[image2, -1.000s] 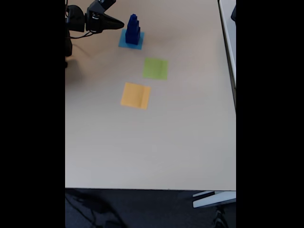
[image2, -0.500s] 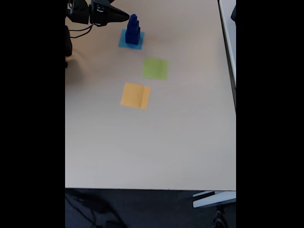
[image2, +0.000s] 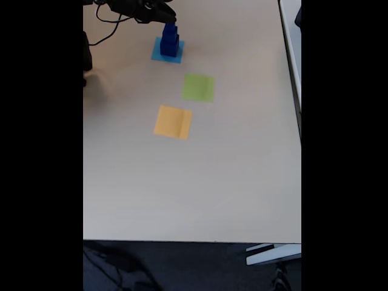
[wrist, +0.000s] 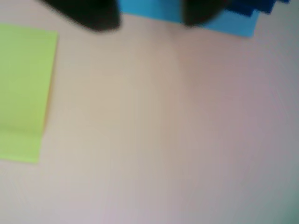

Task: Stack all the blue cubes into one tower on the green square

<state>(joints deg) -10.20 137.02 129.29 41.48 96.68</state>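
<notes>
The blue cubes form a stepped dark-blue tower (image2: 170,39) that stands on a light-blue square (image2: 167,51) at the table's top left in the fixed view. The green square (image2: 198,87) lies bare, below and to the right of the tower. My gripper (image2: 165,14) hovers at the tower's top, coming in from the left. In the wrist view its two blurred dark fingers (wrist: 88,11) stand apart at the top edge, and the gripper (wrist: 147,22) holds nothing. The cubes (wrist: 257,5) peek in at the top right on the light-blue square (wrist: 219,21), and the green square (wrist: 23,93) lies at the left.
An orange-yellow square (image2: 173,122) lies below the green one. The beige table (image2: 194,182) spreads wide toward the front edge. The arm's dark body and cables (image2: 97,30) occupy the top left corner. A white ledge (image2: 291,36) runs along the right.
The gripper has risen and swung right, from beside the tower's left flank to over its top. The tower and squares have not moved.
</notes>
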